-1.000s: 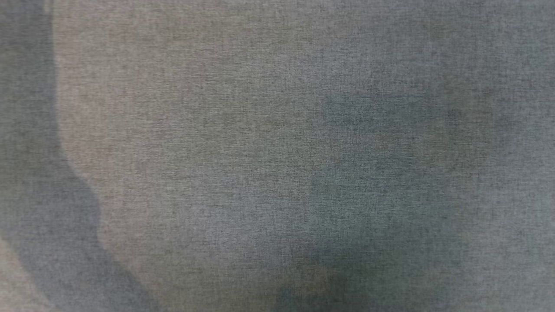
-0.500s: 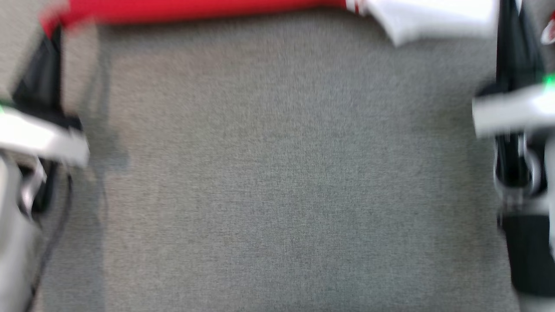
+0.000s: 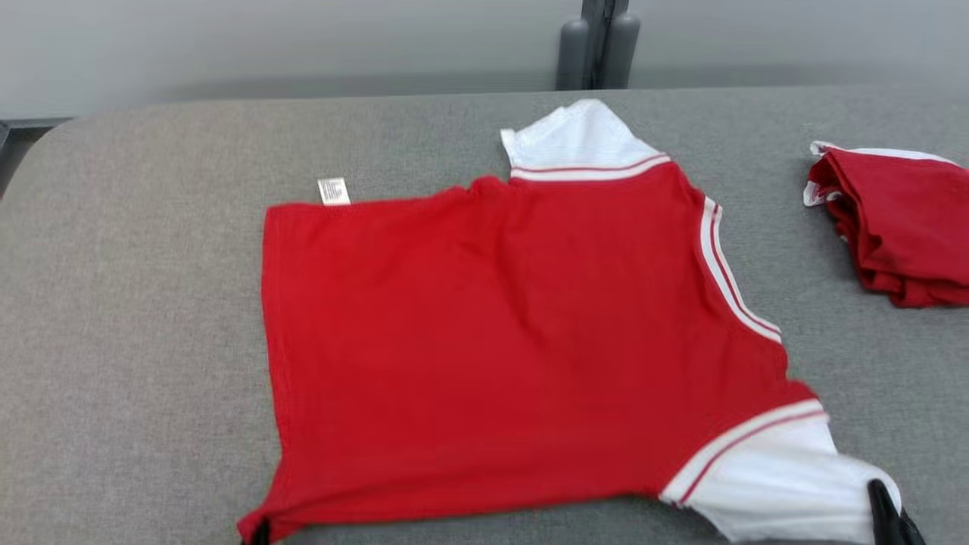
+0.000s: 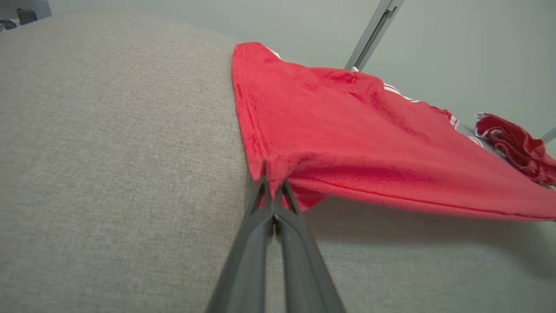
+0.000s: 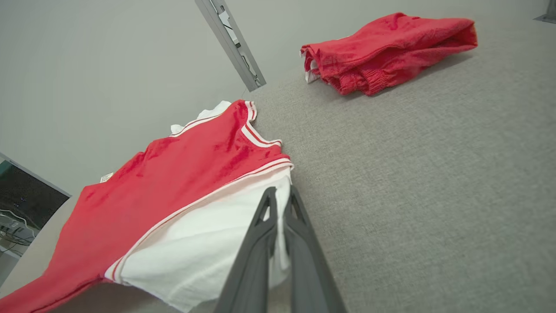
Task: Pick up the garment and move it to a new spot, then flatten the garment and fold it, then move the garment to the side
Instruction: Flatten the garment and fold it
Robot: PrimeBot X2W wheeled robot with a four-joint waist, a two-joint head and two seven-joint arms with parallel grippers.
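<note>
Looks like a bare test lab: broad grey fabric-covered table (image 3: 151, 303), plain pale grey wall (image 3: 227, 45), grey metal post (image 3: 602, 38) at the far side.

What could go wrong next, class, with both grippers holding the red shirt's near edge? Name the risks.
The left gripper pinches only a small hem corner of the red shirt, so a pull may slip it free. The right gripper holds the white sleeve; tugging there could skew the body. The folded red garment lies near on the right and might get swept.
</note>
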